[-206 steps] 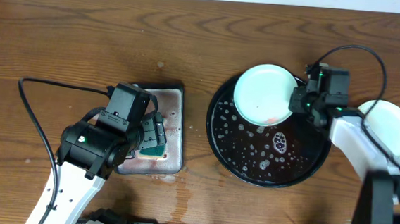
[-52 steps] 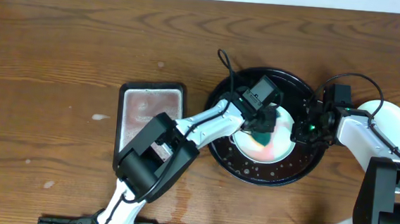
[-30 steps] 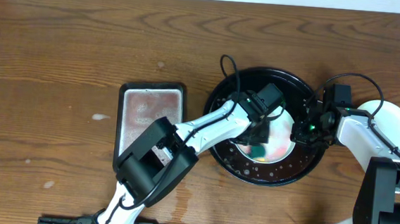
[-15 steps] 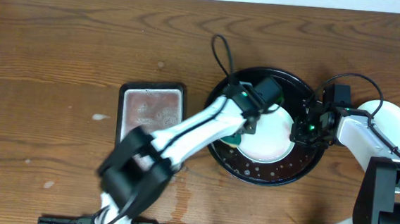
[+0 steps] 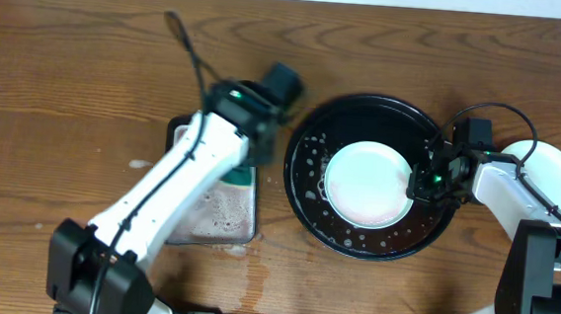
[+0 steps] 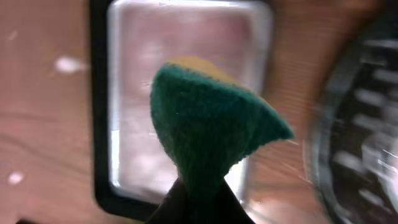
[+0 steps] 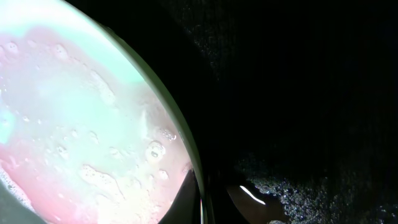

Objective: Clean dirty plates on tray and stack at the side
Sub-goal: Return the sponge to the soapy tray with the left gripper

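A glossy black round tray [image 5: 301, 183] with a raised rim lies flat right of centre, its floor speckled with soapy drops. One pale plate [image 5: 366, 183] lies flat inside it, wet and foamy, faintly pink along its near side. A second white plate [image 5: 551, 181] rests on the wooden tabletop [image 5: 89, 64] at the far right, partly hidden.

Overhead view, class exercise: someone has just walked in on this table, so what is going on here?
Two robot arms are washing plates. The left gripper pinches a green sponge above the grey metal tray, beside the black tray. The right gripper grips the rim of a plate lying in the black tray; its surface looks soapy and pink-tinged. A second plate sits on the table by the right arm.
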Available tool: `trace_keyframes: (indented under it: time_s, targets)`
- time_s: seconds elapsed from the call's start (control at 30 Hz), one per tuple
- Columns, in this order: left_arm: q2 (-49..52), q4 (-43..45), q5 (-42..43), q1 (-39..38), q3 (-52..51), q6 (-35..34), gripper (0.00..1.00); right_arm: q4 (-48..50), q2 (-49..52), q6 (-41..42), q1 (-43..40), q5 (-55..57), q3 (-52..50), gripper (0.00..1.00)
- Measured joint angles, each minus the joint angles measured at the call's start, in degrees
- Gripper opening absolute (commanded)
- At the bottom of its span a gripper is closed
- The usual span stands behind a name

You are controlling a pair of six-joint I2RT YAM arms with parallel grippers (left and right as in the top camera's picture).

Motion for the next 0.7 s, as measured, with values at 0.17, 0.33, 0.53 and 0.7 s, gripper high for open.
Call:
trace_keyframes:
  time_s: [0.17,0.33,0.53,0.7]
  targets:
    - [0.52,8.87,5.49,8.44,-11.45,2.10,0.10,-0.04,-0.04,-1.27,-0.02,-0.13,0.02,0.01]
    - [0.68,10.12,12.74,12.61,-13.94,5.44,0.38,-2.03,-2.60,-1.70,0.57,1.46,-0.09,0.01]
    - [-3.87,9.20,16.94,13.40,-13.94,7.26,0.58,-5.22,-17.25,-0.50,4.79,9.94,-0.28,0.01]
    - [-13.03,6.16,18.03,13.40,-13.94,7.87,0.69,-5.95,-25.92,0.96,12.22,19.69,-0.26,0.01]
